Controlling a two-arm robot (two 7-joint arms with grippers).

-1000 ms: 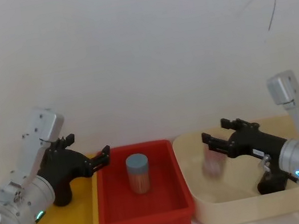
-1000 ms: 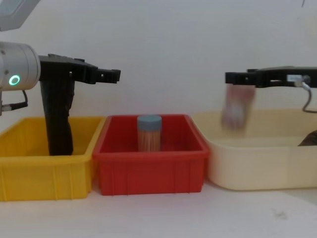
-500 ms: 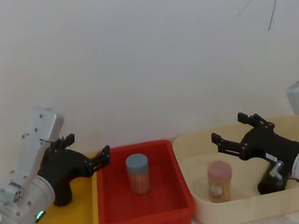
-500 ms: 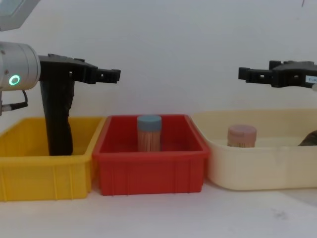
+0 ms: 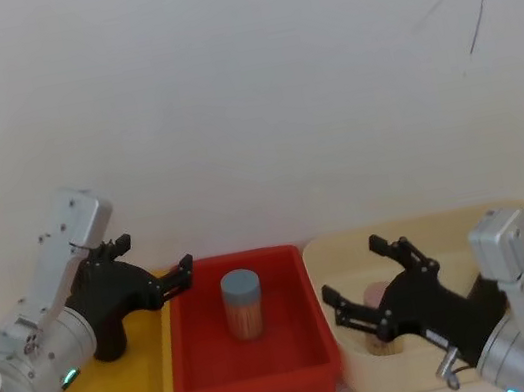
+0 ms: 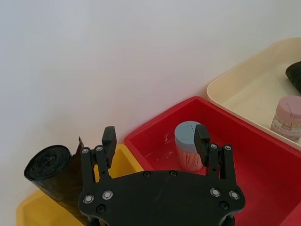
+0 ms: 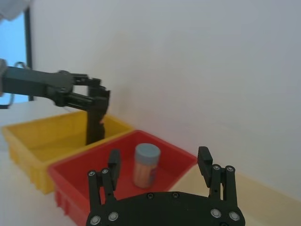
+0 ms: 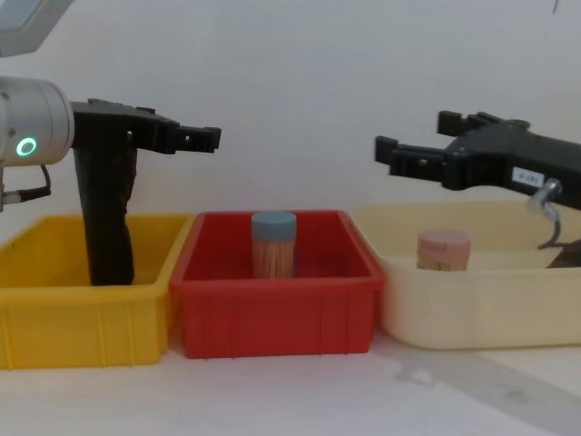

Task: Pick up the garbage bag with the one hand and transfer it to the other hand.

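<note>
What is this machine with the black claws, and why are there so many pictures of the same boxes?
It is a robot with two arms, and each arm ends in a claw called a gripper. Four cameras took these pictures at once: one on its head, one on its chest, and one on each wrist.

Three boxes sit in a row: a yellow bin, a red bin and a cream tray. A tall black garbage bag roll stands in the yellow bin. A blue-capped jar stands in the red bin, and a pink-capped jar in the cream tray.

The left gripper hangs open above the yellow bin's edge, beside the roll. The right gripper hangs open above the cream tray. Neither one is holding anything.
</note>
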